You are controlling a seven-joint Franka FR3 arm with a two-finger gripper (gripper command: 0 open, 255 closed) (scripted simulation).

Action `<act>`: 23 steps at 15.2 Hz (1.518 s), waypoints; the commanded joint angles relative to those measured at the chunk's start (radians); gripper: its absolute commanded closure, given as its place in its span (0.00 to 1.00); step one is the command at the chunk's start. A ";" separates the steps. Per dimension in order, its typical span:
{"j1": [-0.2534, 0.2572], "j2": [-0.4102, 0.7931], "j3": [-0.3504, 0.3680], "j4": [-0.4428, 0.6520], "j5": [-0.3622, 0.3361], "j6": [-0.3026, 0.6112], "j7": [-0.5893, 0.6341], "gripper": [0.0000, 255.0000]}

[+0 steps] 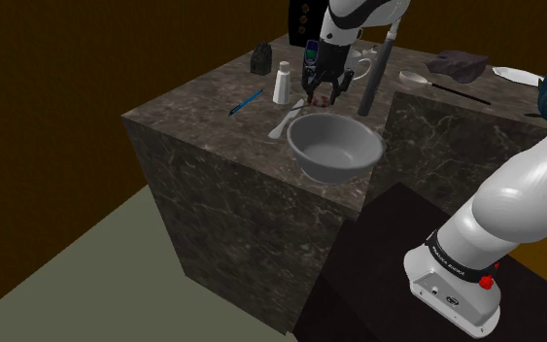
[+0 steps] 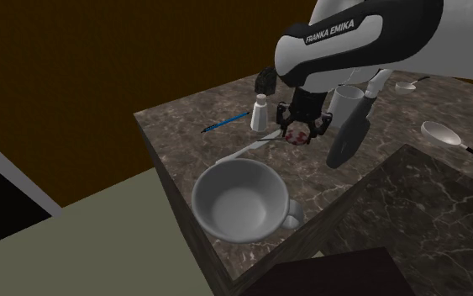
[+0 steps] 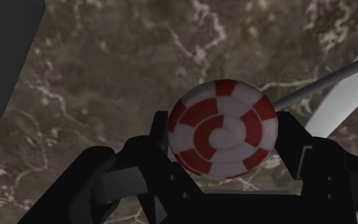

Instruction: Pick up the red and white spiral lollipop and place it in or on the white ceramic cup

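Observation:
The red and white spiral lollipop (image 3: 223, 127) sits between my two black fingers (image 3: 153, 149), which press on both sides of its disc. My gripper (image 3: 223, 140) is shut on it, low over the dark marble counter (image 1: 203, 112). The lollipop's head (image 2: 296, 136) shows red under the gripper (image 2: 298, 126), and its pale stick (image 2: 244, 151) slants away along the counter. The wide pale cup (image 1: 334, 146) stands just in front of the gripper (image 1: 320, 93), near the counter's front edge. Its handle (image 2: 291, 221) points to the second exterior view's right.
Beside the gripper stand a small white bottle (image 1: 283, 84) and a blue pen (image 1: 247, 101). A tall dark knife-like thing (image 1: 373, 78) and a white mug (image 1: 361, 66) are close behind. A spoon (image 1: 417, 78), a dark cloth (image 1: 459, 66) and a plate (image 1: 514, 74) lie farther right.

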 commanded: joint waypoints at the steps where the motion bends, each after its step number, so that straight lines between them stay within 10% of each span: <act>1: 0.001 0.003 0.001 -0.002 0.002 0.002 0.000 1.00; 23: 0.000 -0.041 -0.001 0.145 -0.001 -0.188 0.006 1.00</act>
